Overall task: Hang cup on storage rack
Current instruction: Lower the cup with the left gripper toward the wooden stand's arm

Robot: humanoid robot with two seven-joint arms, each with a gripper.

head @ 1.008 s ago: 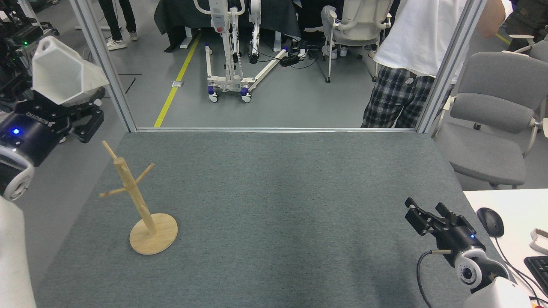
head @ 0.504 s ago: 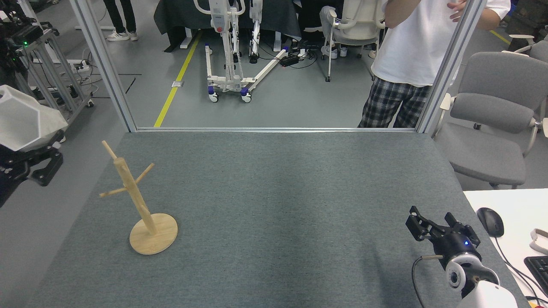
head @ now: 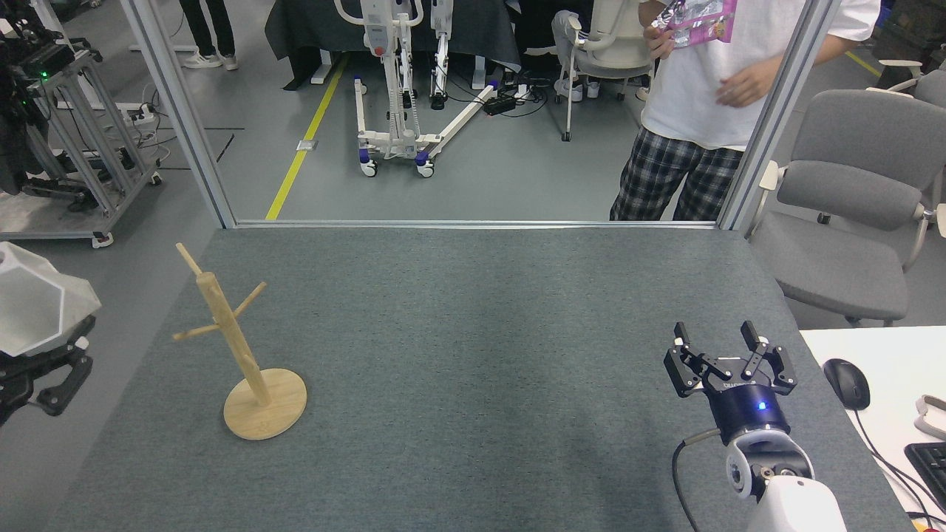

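Observation:
The white faceted cup [head: 37, 307] hangs at the far left edge of the head view, off the table's left side, with my left gripper [head: 44, 355] shut on its lower part. The wooden storage rack [head: 236, 343] stands upright on its round base [head: 266, 403] at the table's left, to the right of the cup and apart from it. Its pegs are bare. My right gripper [head: 715, 336] stands open over the table's near right, holding nothing.
A grey felt table [head: 473, 332] carries the rack. A person [head: 702, 89] stands beyond the far right edge behind a metal frame post [head: 776, 111]. A grey chair [head: 850, 199] and a white desk with a mouse [head: 846, 384] lie to the right.
My left gripper has come down and leftward with the cup, from high at the upper left to beside the table. My right gripper has turned to face forward and now shows its open fingers.

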